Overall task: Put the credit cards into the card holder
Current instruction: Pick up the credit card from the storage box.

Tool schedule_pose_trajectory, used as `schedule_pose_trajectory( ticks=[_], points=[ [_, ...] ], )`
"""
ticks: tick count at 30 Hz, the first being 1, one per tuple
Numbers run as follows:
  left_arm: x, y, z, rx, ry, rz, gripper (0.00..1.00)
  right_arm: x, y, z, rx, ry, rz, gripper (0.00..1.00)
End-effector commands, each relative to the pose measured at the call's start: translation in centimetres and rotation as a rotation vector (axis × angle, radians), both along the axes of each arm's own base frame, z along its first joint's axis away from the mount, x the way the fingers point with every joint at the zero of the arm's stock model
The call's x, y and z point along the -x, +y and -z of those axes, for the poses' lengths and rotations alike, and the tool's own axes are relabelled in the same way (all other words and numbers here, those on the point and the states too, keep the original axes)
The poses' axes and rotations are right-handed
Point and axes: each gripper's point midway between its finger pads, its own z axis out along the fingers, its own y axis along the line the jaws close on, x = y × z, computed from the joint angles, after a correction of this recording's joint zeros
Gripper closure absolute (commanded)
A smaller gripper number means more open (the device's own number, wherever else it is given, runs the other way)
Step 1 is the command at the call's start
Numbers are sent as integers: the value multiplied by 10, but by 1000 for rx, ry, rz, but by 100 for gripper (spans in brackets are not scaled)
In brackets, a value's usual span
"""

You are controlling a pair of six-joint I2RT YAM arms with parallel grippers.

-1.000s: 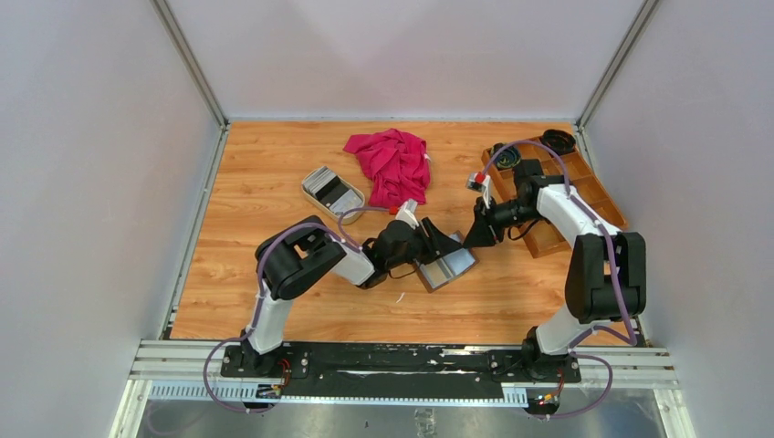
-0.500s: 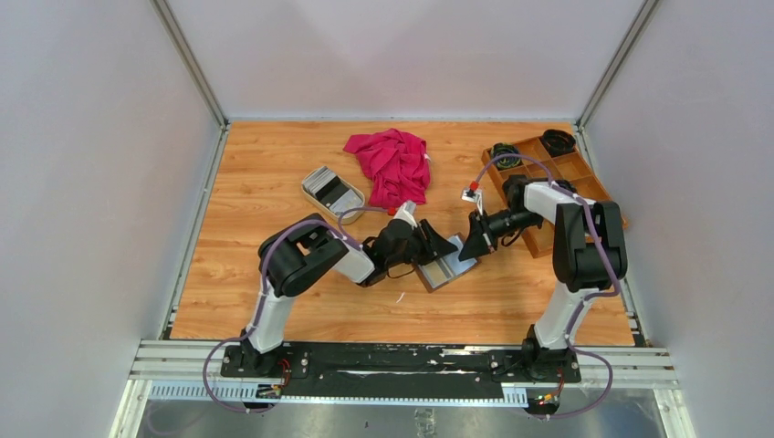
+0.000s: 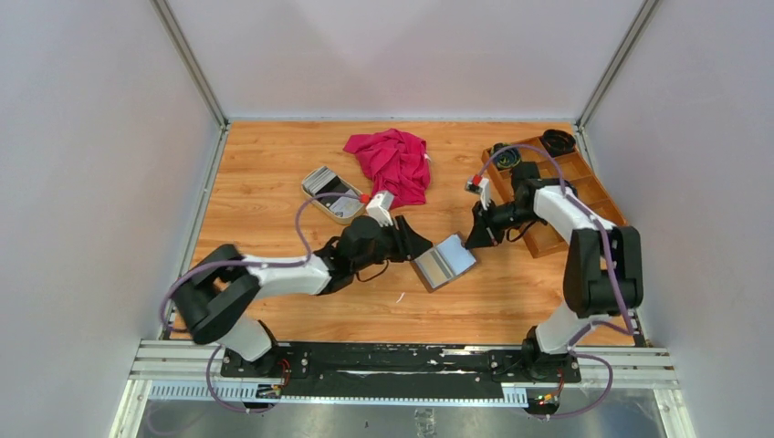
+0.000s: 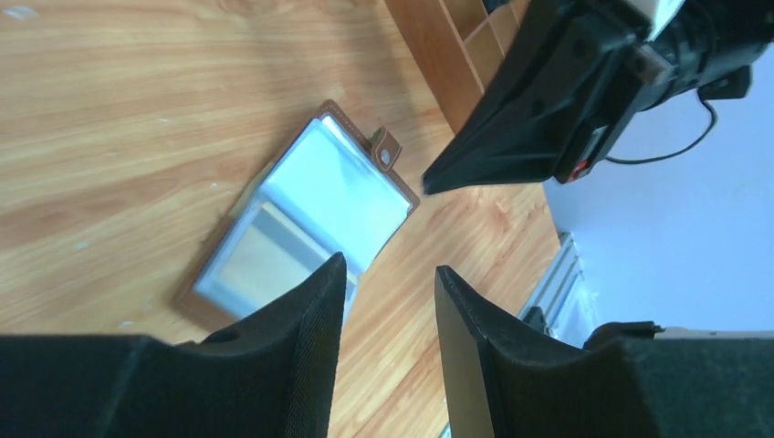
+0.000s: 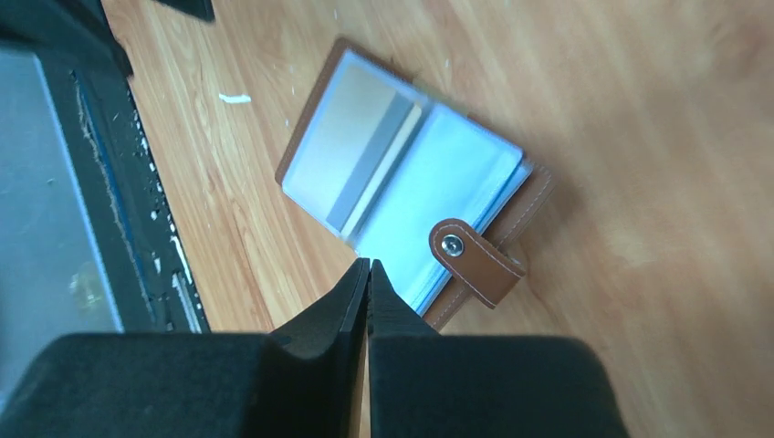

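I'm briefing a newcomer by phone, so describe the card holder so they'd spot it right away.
In the middle of the wooden table lies the card holder, opened flat. Unlike the beige dish and the red cloth farther back, it is brown leather with a snap tab and pale inner sleeves.

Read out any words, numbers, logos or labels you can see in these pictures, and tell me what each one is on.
No text can be read in any view.
card holder: plain sleeves and a plain snap tab, no lettering visible.
sleeved card: only a grey stripe shows, no print legible.
credit cards in the beige dish: too small to read.
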Motion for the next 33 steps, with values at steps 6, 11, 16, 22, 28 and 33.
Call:
schedule_pose_trajectory(
  ticks=[6,11,16,22,28,33],
  points=[
    [0,115,-68,-383,-407,-46,23,-32,-11,-106,73,-609,-18,66],
    [-13,166,-102,-541,-415,-59,9,-30,10,-149,-79,-655,-47,27],
    [-29,184,-112,-634,-397,-11,4,-16,33,-170,-245,-525,-83,28],
    [-78,188,-87,-727,-336,92,4,-5,35,-134,-245,-460,-94,29],
    [-129,215,-33,-905,-152,221,13,-4,31,-117,-211,-476,-89,30],
    [-151,215,5,-947,-38,278,16,-9,28,-105,-178,-448,-77,31]
  ],
)
